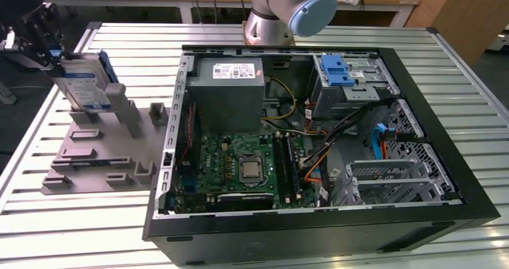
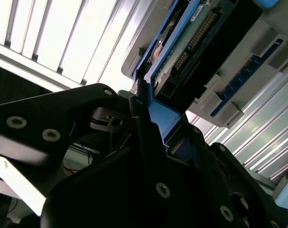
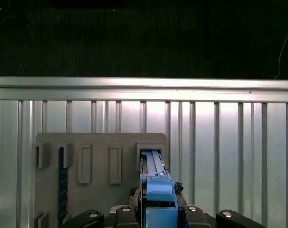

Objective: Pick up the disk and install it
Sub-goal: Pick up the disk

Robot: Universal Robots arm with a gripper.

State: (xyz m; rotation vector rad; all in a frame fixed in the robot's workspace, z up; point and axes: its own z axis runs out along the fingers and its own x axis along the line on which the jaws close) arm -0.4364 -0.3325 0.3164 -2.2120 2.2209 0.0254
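— What is carrying everything here?
— A ribbed metal surface is carrying it all, its slats running across the exterior view.
— And what is sitting on it?
— A black computer case is lying open on its side, taking up the middle and the exterior view's right. A grey slotted rack is lying flat just beside it, at the exterior view's left. The arm's base is standing behind the case.
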